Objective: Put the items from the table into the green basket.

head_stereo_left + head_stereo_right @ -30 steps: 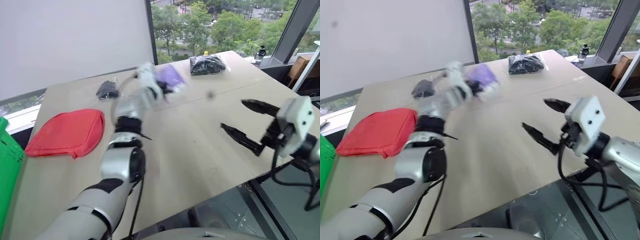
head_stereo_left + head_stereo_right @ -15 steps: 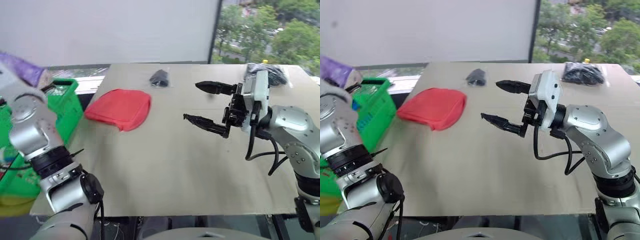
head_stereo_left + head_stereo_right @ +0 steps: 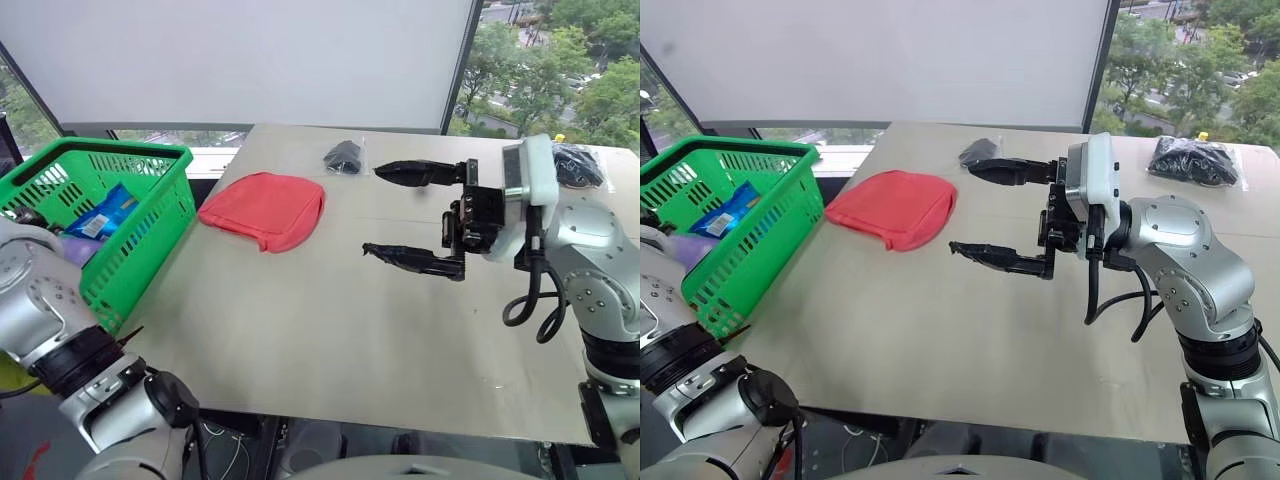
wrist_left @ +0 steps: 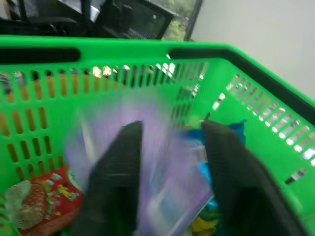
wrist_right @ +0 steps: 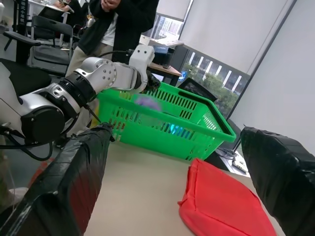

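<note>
Purple packet dropping into the basket

The tan tabletop, by big windows, carries the pouch and two bagged bundles. Left gripper hangs over the green basket, jaws parted, the blurred packet between them, apparently released. Right gripper waits above the tabletop, jaws wide, empty.

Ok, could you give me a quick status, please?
Left hand open over basket, purple packet dropping in. Right hand open, empty, above table. Pouch and two bundles on table. Nothing in the way.
</note>
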### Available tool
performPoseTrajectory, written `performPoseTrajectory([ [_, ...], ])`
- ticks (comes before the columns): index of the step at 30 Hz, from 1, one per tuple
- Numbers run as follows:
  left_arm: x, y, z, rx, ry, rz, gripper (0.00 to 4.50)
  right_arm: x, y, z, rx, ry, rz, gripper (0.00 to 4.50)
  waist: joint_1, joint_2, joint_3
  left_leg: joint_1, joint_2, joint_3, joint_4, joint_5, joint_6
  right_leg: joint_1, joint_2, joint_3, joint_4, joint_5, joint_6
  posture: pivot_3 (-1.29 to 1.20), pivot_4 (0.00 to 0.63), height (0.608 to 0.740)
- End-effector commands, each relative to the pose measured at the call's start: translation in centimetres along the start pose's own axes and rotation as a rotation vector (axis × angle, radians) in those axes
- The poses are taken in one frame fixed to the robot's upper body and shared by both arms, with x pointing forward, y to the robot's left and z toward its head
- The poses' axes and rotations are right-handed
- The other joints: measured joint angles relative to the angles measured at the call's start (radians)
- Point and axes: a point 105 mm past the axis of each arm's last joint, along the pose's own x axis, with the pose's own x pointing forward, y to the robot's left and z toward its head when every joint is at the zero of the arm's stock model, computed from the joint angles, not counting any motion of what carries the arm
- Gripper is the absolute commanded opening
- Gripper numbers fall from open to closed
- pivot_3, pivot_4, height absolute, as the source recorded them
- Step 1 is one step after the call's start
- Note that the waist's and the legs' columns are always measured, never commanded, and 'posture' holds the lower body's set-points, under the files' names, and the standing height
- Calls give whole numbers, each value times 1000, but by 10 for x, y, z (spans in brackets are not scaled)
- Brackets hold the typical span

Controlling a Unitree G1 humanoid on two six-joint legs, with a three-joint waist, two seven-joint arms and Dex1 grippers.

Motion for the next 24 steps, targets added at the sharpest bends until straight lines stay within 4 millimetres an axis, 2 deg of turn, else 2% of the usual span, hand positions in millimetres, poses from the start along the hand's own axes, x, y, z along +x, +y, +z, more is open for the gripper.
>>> performPoseTrajectory([
  [1,-14,-31,34,20,-140,-137,3863,-2,-3,6,-41,-9,-9,4500,2,0,0,0,0,0,0,0,0,0,0,0,0,0,0,258,0,740],
  [2,-28,-72,33,12,-136,-332,3863,-8,-7,1,-40,35,-55,4500,3,0,0,0,0,0,0,0,0,0,0,0,0,0,0,249,0,740],
  [3,-44,-106,30,7,-122,-496,3863,-13,-11,-5,-41,75,-96,4500,10,-1,-1,0,0,0,0,0,0,0,0,0,0,0,0,239,0,740],
  [5,-90,-167,24,-16,-136,-842,3863,-32,-20,-25,-20,209,-199,4500,45,-4,-3,-4,-1,-5,1,0,0,1,-3,-6,-2,0,0,217,0,740],
  [6,-111,-185,15,-39,-85,-996,3863,-43,-24,-35,-16,281,-256,4500,53,-4,-3,-6,-2,-7,2,0,0,1,-3,-7,-3,0,0,188,0,740],
  [8,-146,-206,0,-35,-11,-1239,3863,-67,-29,-51,1,396,-353,4500,47,-2,-4,-9,-2,-6,6,0,0,0,-4,-7,-3,0,0,165,0,740],
  [12,-188,-224,-32,89,108,-1547,3863,-117,-30,-72,24,532,-529,4500,-15,-1,-5,-11,2,5,4,0,2,-8,1,0,-1,0,-1,70,0,740],
  [15,-206,-217,-59,243,209,-1712,3863,-152,-27,-86,48,591,-674,4500,-65,3,-7,-9,4,10,2,0,2,-8,2,1,0,-1,-3,29,0,740],
  [19,-206,-196,-76,342,280,-1780,3863,-172,-17,-89,64,600,-762,4500,-133,10,-6,-7,6,14,1,0,2,-5,4,8,3,-1,-3,3,0,740],
  [24,-194,-168,-84,378,330,-1746,3863,-185,-3,-84,78,604,-810,4500,-172,21,1,19,8,17,-3,-4,8,21,10,12,-2,-2,-2,2,0,740],
])
